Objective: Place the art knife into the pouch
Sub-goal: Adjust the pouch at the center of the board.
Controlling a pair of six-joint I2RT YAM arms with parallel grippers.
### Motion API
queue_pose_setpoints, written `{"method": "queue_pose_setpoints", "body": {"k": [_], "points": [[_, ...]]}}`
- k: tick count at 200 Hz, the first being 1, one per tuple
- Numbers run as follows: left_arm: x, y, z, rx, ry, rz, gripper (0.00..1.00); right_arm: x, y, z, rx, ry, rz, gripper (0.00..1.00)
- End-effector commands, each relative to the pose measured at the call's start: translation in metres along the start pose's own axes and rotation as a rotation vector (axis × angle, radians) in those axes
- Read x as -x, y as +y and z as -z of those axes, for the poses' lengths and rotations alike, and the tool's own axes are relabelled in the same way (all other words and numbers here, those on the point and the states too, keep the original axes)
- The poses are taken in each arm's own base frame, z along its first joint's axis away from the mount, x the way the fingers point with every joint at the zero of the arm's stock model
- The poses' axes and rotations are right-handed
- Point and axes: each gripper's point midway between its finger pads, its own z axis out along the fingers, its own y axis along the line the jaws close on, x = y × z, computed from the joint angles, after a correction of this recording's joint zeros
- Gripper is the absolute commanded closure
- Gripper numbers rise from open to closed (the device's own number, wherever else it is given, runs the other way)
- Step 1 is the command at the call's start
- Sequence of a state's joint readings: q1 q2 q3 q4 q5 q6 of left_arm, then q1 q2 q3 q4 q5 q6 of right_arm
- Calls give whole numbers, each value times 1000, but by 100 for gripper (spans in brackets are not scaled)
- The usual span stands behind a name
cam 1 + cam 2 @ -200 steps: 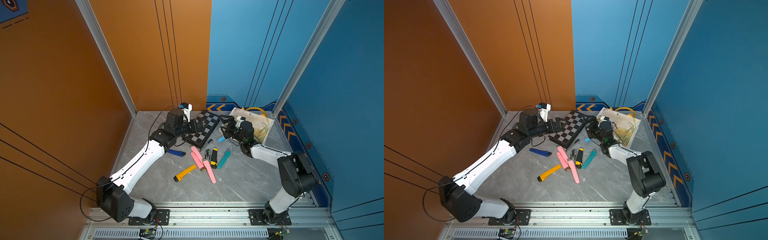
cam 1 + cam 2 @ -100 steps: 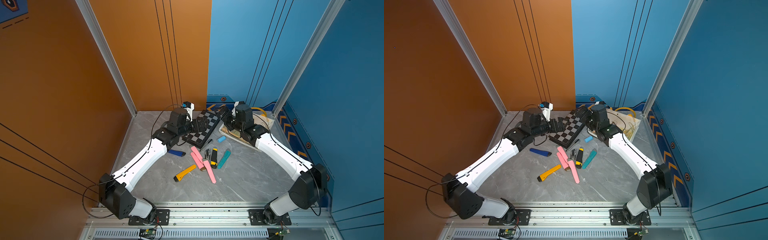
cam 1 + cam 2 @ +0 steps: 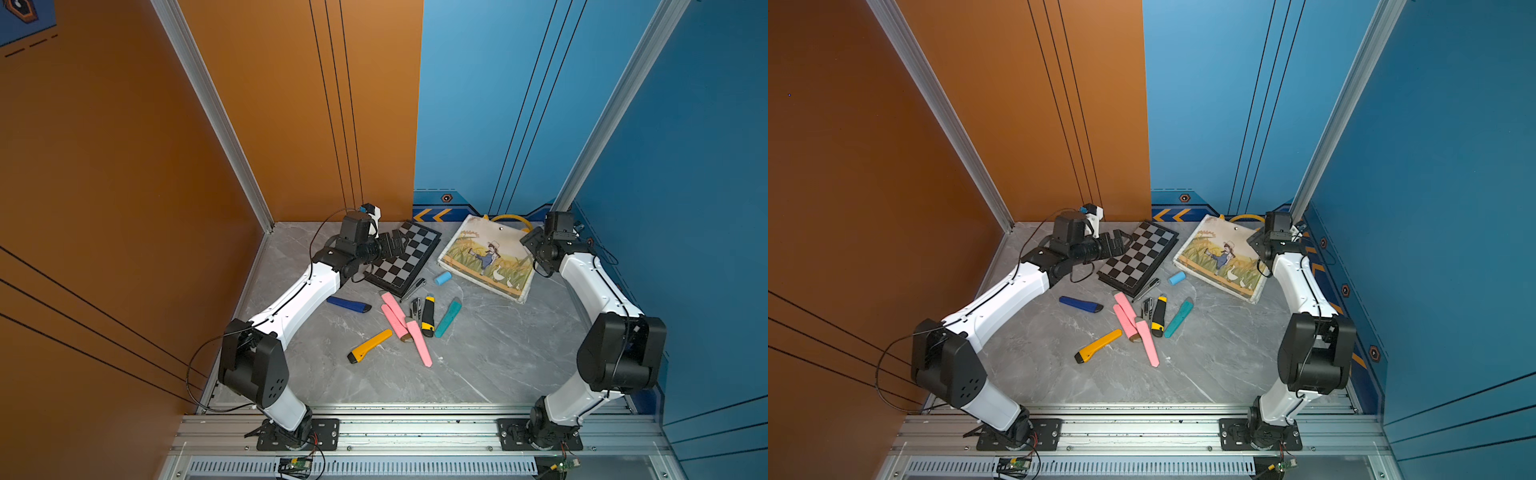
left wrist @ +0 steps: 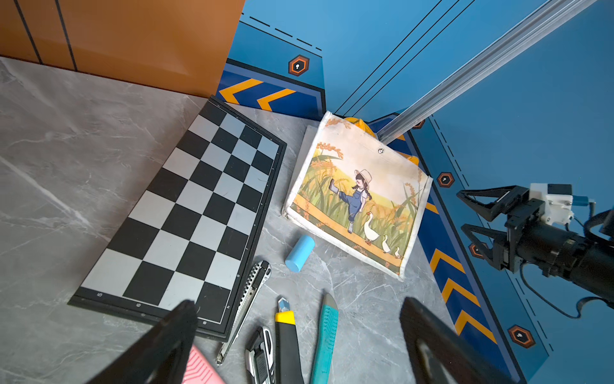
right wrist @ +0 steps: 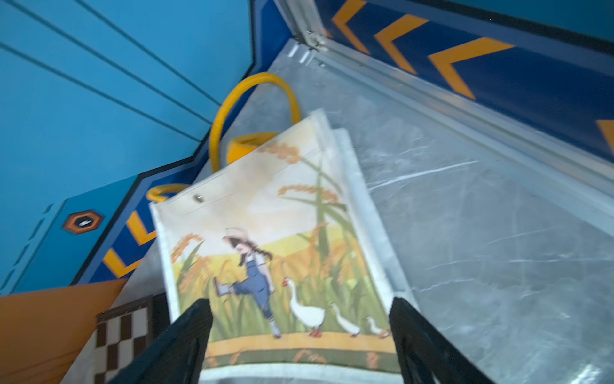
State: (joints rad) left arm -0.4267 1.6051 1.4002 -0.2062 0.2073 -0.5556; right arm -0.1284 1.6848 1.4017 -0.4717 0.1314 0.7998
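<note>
Finds the right claw (image 4: 460,209) gone from its spot of a second ago between chessboard (image 3: 409,259) and pouch (image 3: 486,257), now on the pouch's opposite side with jaws apart and empty, the pouch flat just ahead of the tips and bared for loading. Leaves every art knife on the floor (image 3: 498,353), the black-and-yellow art knife (image 4: 287,345) far below and ahead of the left claw (image 4: 297,304), spread wide and empty. Gets the knives only through the left wrist and from above; sees none through the right wrist, filled instead with the pouch and its yellow handles (image 5: 252,96) at the far end.

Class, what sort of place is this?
Probably a robot lab work cell: a left arm and right arm bolted to an aluminium rail, with an orange wall and blue wall enclosing the grey tabletop.
</note>
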Motion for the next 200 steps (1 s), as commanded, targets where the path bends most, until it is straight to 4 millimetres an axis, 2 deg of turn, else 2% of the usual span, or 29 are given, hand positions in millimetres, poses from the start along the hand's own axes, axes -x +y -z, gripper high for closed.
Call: {"method": "queue_pose_setpoints", "body": {"k": [1,13,32,58,74,78,95,112,128,146,163,183,200], "points": [[-6,7,-6,37,5,-26,2,-19,-27,-30,-84,115,52,16],[-9,7,-7,40,12,-25,2,-21,-34,-45,-96,141,64,19],[-13,7,-8,47,20,-24,2,-23,-42,-61,-98,168,65,19],[-19,6,-9,61,31,-25,2,-27,-35,-80,-26,190,61,20],[-21,5,-8,67,34,-29,2,-31,-35,-90,-22,210,68,25],[-22,5,-8,70,36,-30,2,-32,-33,-92,-15,215,66,29],[-25,5,-7,81,40,-33,2,-43,-27,-97,11,250,70,61],[-27,5,-7,83,42,-34,2,-54,-18,-95,30,270,92,82],[-28,6,-9,85,46,-36,2,-71,-13,-82,30,294,113,100],[-29,6,-10,82,50,-38,2,-97,-9,-50,20,311,152,100],[-31,6,-13,77,62,-39,2,-122,-6,-11,28,306,183,100],[-34,5,-18,68,88,-47,2,-162,-3,30,62,352,168,100],[-36,4,-23,58,109,-51,2,-187,0,60,99,371,164,81]]}}
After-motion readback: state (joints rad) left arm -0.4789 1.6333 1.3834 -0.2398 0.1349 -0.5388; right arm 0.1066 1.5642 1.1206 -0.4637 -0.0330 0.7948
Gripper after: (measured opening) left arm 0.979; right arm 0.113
